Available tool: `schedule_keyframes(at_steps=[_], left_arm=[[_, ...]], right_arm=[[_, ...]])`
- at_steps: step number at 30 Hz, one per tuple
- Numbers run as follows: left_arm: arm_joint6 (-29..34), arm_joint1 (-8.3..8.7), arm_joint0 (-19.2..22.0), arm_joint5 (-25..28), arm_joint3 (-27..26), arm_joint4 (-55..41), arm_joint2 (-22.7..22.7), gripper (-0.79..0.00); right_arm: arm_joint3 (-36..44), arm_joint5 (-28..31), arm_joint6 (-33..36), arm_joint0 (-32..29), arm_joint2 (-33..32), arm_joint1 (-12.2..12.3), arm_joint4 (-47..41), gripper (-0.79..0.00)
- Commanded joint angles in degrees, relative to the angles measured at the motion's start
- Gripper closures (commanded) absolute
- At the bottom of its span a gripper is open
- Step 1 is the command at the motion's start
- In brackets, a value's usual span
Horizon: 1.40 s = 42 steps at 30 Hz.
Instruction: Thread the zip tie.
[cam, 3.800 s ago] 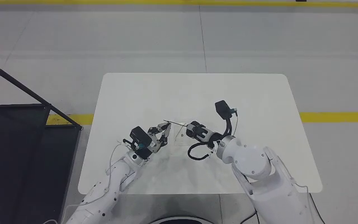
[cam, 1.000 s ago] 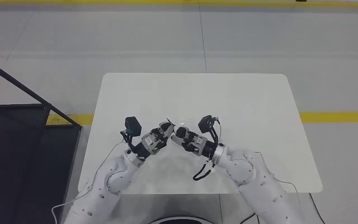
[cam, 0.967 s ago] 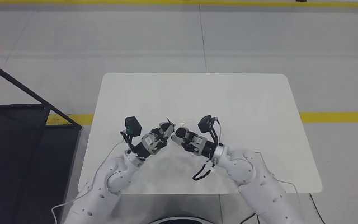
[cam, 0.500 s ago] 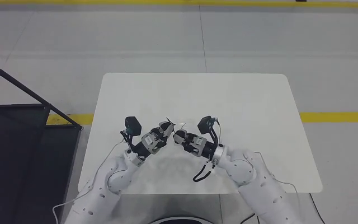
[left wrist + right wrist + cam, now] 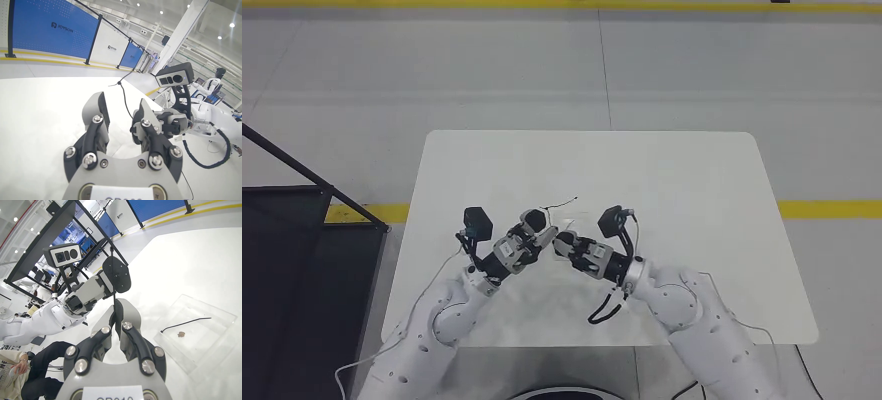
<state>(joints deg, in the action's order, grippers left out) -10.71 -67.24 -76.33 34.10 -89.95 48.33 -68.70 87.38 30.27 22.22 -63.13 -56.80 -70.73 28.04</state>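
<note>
Zip tie (image 5: 113, 279) stands in right fingers (image 5: 130, 315); right wrist shows spare tie (image 5: 186, 323).

"What's lying on the white table (image 5: 692, 180)?"
"A clear tray (image 5: 204, 351), with a small brown scrap (image 5: 181, 334) on it."
"And beyond the table?"
"Blue barrier panels (image 5: 47, 32) and a yellow floor line (image 5: 832, 209)."

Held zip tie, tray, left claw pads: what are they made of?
The held zip tie: thin black strap bending in a curve, likely matte nylon. The tray: clear rigid sheet, probably acrylic; the table shows through. The left claw has pads that look black, dimpled, rubber-like; compound unclear.
</note>
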Motion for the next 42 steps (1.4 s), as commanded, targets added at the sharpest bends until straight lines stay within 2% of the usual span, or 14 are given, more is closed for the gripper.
schedule_keyframes(at_steps=[1,7,13,18,22,23,24,26,36,39,42], left_arm=[[0.0,-0.01,-0.1,0.2,0.1,0.0,-0.2,-0.453],[-0.5,0.10,-0.7,2.0,1.3,-2.7,-1.8,-0.416],[3.9,0.63,-0.9,9.3,4.0,-14.1,-4.6,-0.372],[13.6,1.26,-0.4,14.0,5.0,-26.0,-5.1,-0.348],[28.3,2.21,0.9,15.9,5.2,-41.0,-3.7,-0.351],[32.8,2.56,1.4,15.3,5.2,-45.3,-3.5,-0.372],[37.3,2.94,1.9,14.4,5.1,-49.5,-3.4,-0.449],[44.3,3.67,2.7,12.0,5.2,-56.1,-4.4,-0.785],[44.9,3.79,2.9,11.6,5.3,-56.6,-4.8,-0.785],[46.2,3.73,2.6,9.1,4.2,-60.3,-3.8,-0.785],[51.1,3.86,3.3,6.3,4.5,-67.2,-3.1,-0.785]], right_arm=[[0.2,0.0,0.1,-0.1,-0.2,0.0,-0.3,0.000],[0.7,-0.1,0.7,-0.5,-1.0,0.2,-0.5,0.000],[1.3,1.9,1.9,-1.5,-3.0,0.7,-1.7,0.000],[1.9,3.6,3.1,-2.0,-3.9,1.1,-0.8,0.000],[2.8,4.5,3.4,-2.5,-4.4,1.4,1.5,0.000],[3.2,4.3,3.5,-2.7,-4.5,1.5,2.2,0.000],[3.6,3.7,3.5,-3.0,-4.6,1.5,2.8,0.000],[4.0,3.2,3.4,-3.2,-4.8,1.6,3.0,0.000],[4.0,3.1,3.3,-3.3,-4.8,1.6,3.1,0.000],[4.3,4.3,1.8,-3.6,-4.4,1.6,5.8,0.000],[4.2,6.4,-1.0,-4.0,-4.3,1.7,9.5,0.000]])
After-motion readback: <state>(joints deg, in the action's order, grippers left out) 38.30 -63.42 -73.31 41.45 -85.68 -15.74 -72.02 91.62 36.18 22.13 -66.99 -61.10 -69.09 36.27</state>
